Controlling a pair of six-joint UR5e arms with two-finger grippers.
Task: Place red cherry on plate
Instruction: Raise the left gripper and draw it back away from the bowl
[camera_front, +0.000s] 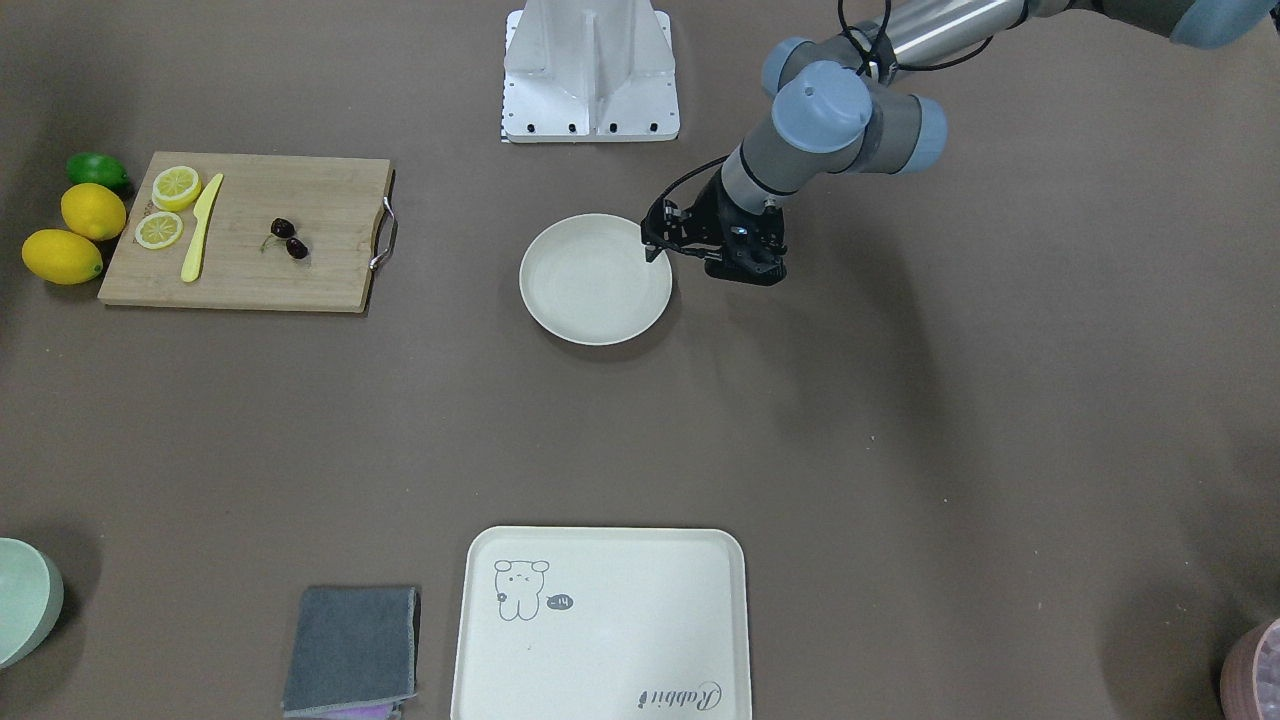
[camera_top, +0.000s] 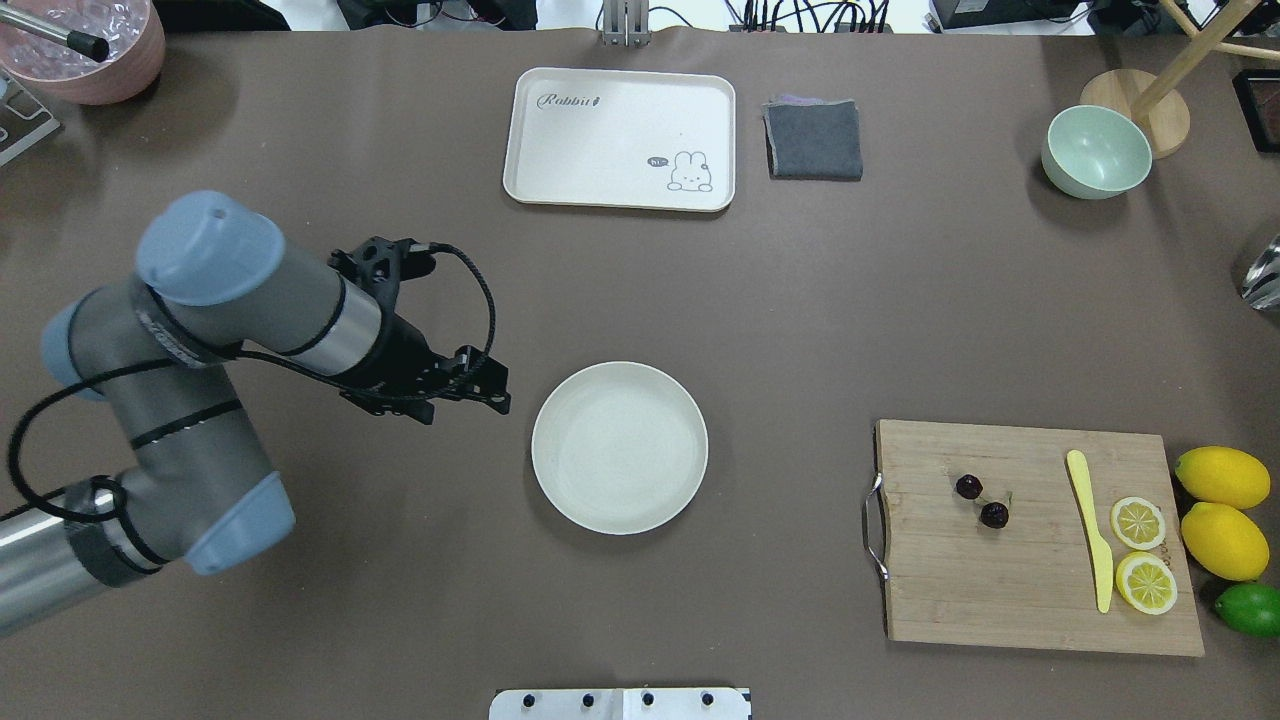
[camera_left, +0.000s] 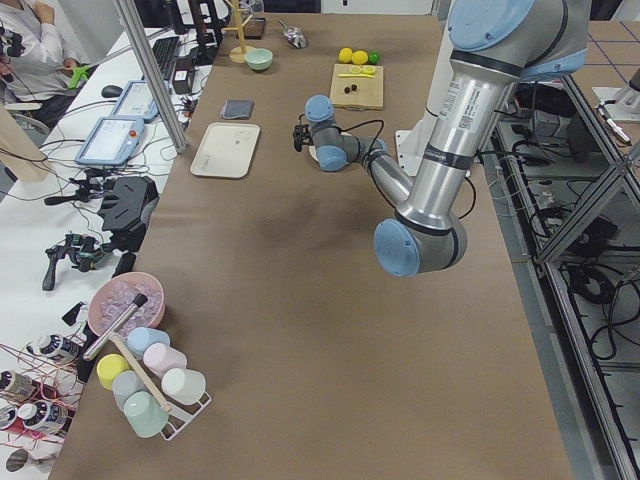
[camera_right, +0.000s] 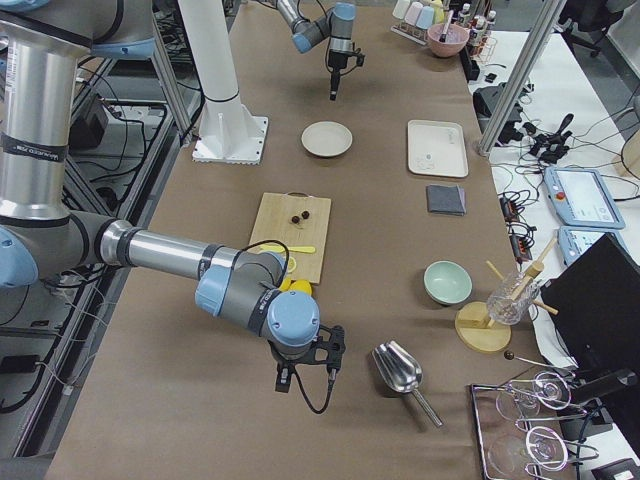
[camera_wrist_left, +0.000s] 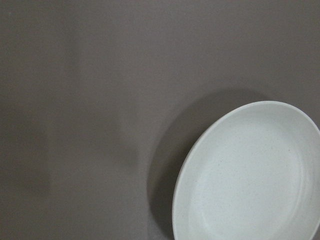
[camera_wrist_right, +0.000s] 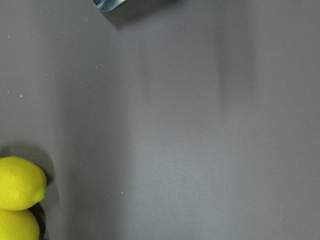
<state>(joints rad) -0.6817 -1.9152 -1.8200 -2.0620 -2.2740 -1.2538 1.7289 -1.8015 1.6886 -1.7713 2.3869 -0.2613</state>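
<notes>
In the overhead view the left gripper (camera_top: 495, 398) hovers just beside the rim of the round, shallow cream-white plate (camera_top: 619, 447), at its ten o'clock. Nothing shows in its jaws, and I cannot tell whether they stand wide or narrow. The plate is bare. The red cherry (camera_top: 994, 515), a dark stemmed pair, lies on the rectangular bamboo cutting board (camera_top: 1030, 590), well apart at the plate's three o'clock. The right gripper (camera_right: 305, 380) hangs beyond the board; I cannot tell its spread either. By my judgement the pick-up is not yet begun. It calls for a fine pinch on small fruit that rolls easily.
</notes>
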